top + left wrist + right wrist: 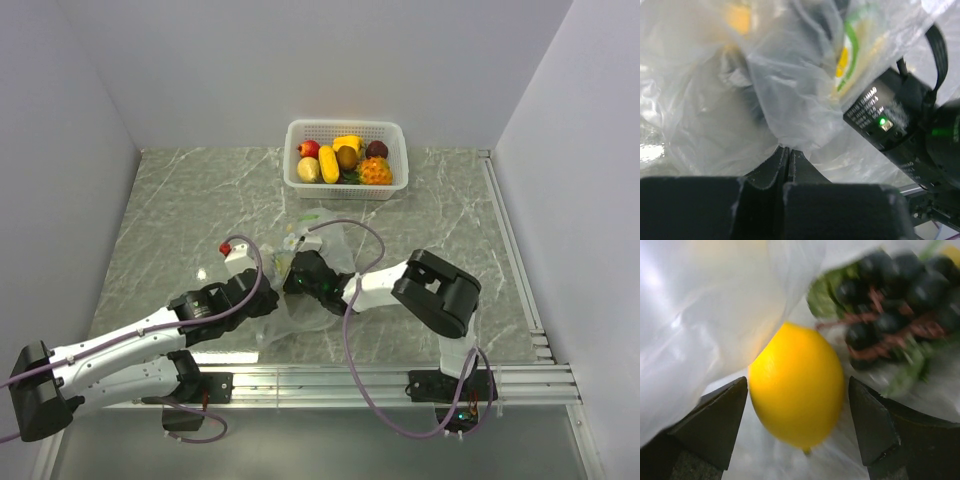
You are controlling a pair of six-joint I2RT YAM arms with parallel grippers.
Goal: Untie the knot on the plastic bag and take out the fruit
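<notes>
**Two grippers at the bag: one pins the plastic, the other frames a lemon**

Two arms meet mid-table. The left gripper [788, 150] is fully closed, its pads pinching a fold of the plastic bag [790, 100], which billows up and away in front of it. The right gripper [798, 385] is spread wide and grips nothing. A yellow lemon [795, 365] sits squarely between its fingers [720, 415], with a gap showing on either side. Bag film drapes just above and to the left of that gripper, and a dark grape bunch [890, 305] lies beyond its right finger, blurred.

No knot shows in any view. Judging by the gripper's clear line to the lemon, the bag is probably already open and the step in hand is taking fruit out. Several pieces lie in the white basket [346, 190], well ahead of both grippers on the far side of the table.

The next move calls for the right jaws to close on the lemon alone, without trapping the loose film beside the left finger. The lemon's smooth, rounded sides could squirt out of an off-centre squeeze. The left gripper's pinch should hold so the bag does not lift with the fruit.
</notes>
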